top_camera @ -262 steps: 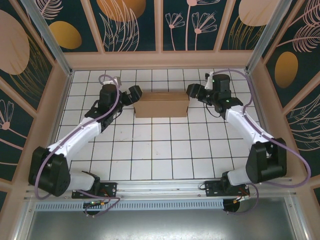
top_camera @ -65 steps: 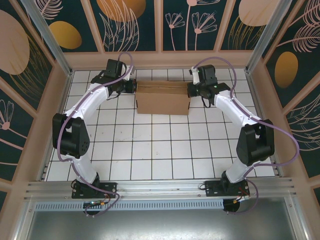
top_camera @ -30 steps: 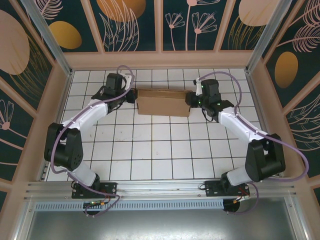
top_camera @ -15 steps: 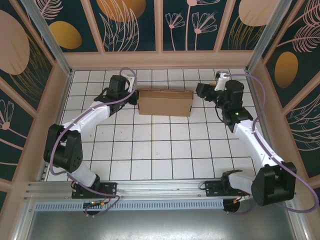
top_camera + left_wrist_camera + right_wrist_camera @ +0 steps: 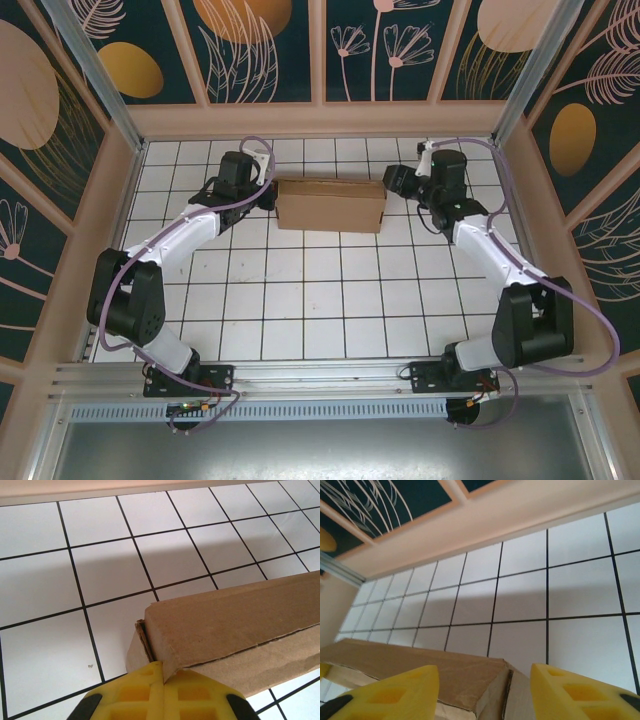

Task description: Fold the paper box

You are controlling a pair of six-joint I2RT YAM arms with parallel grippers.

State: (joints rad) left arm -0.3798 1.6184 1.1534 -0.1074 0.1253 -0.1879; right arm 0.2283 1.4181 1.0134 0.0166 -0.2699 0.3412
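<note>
Paper box (image 5: pixel 330 205) sits in the upper middle of the overhead frame, already folded into a closed brown oblong with its long side running left to right on the white tiled table (image 5: pixel 320 300). Over at its left end, the left gripper (image 5: pixel 267 196) is right up against the cardboard. On the left wrist camera, that claw (image 5: pixel 162 672) has its yellow fingers (image 5: pixel 130 692) pressed flat together at the bottom edge, with the corner of the box (image 5: pixel 235 615) coming down to meet the seam between them. Whether any card is nipped in there, I cannot tell. A tucked flap edge shows at that near end, and a rough-cut seam runs along the side towards the upper right. On the other end, the right gripper (image 5: pixel 393 181) sits just beside the box's upper right corner. On the right wrist camera, its jaws (image 5: pixel 485 669) stand well apart with nothing held, one yellow finger (image 5: pixel 395 690) at lower left and the other at lower right. The box's end (image 5: pixel 420 665) lies low in the frame between them.
</note>
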